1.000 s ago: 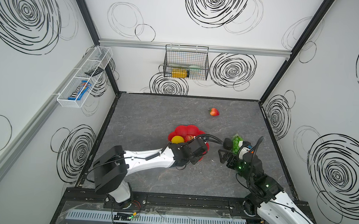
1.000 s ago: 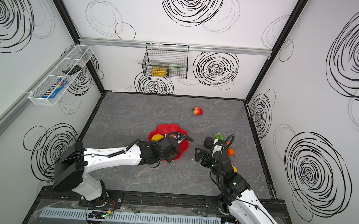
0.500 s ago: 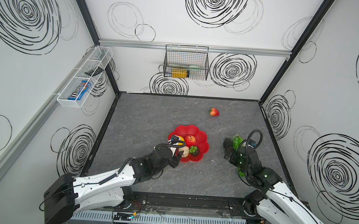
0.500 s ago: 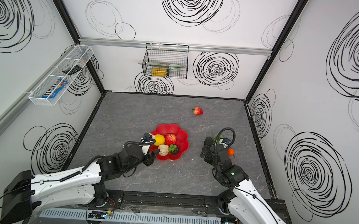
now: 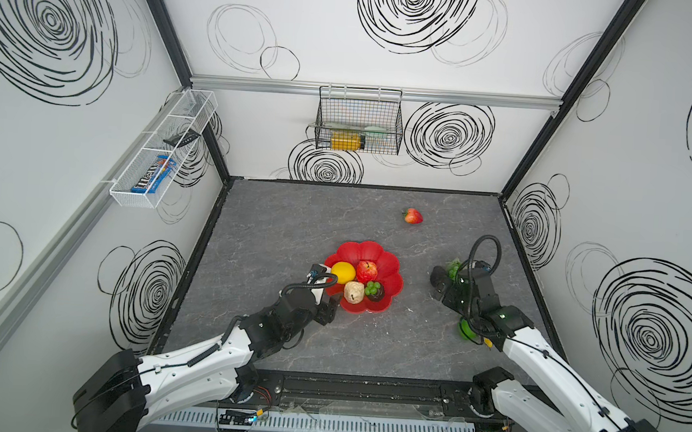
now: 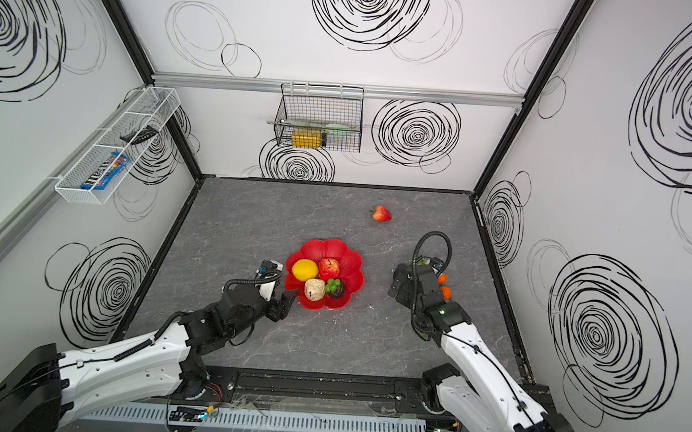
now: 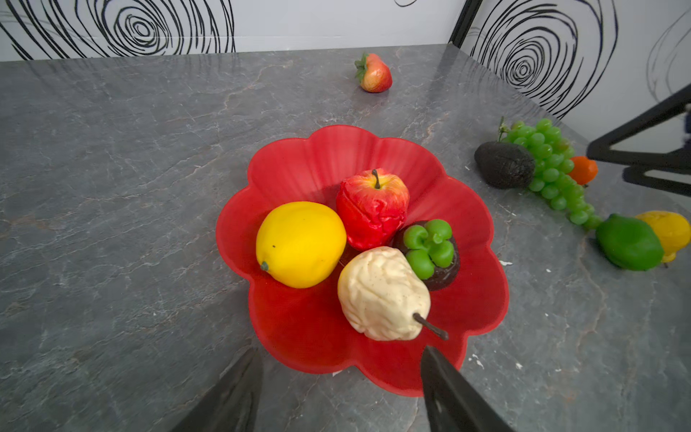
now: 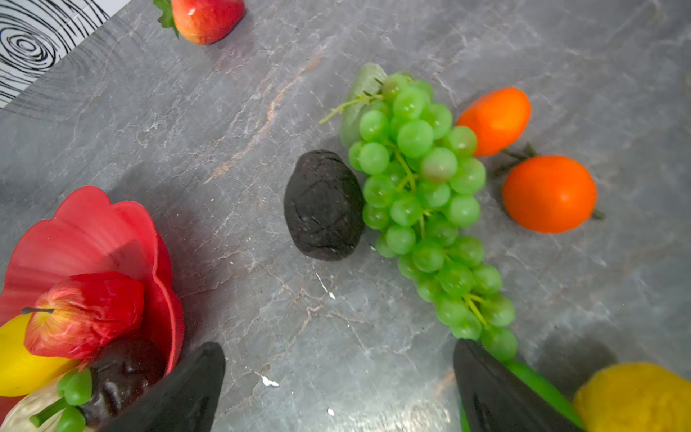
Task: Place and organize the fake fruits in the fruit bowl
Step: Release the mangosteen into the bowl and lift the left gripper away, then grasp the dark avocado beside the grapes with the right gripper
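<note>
Near edge, bottom of both top views: two white arms reached in from the front rail. The left gripper [image 7: 340, 351] had its jaws well apart with nothing between them. One tip lay over the near rim of the fruit bowl [image 7: 318, 157], the other over bare tabletop [image 7: 112, 187]. The right gripper [image 8: 338, 346] was spread wide and empty, right of centre in both top views, held over loose fruit.

The fruit bowl sat just below frame centre in both top views. Four pieces were bunched in its near half:
- pear [image 7: 383, 295], closest to the left claw, stem toward it
- mangosteen [image 7: 430, 254], touching the pear, on its right in both top views
- lemon [image 7: 301, 245], at the bowl's left
- apple [image 7: 372, 207], beside the lemon, upright

Right of the bowl, on the table, the avocado [image 8: 323, 205] touched the grapes [image 8: 422, 187]. Two oranges [image 8: 549, 194] lay just past the bunch. The lime [image 7: 630, 243] and a second lemon [image 7: 669, 228] lay pressed together, mostly under the right arm in both top views.

Farther back, upper right of centre, the strawberry [image 5: 413, 216] lay alone, well apart from the bowl.

Back wall: wire basket [image 5: 359, 120] holding a yellow bottle [image 5: 344, 140]. Left wall: white mesh tray [image 5: 161, 150].
</note>
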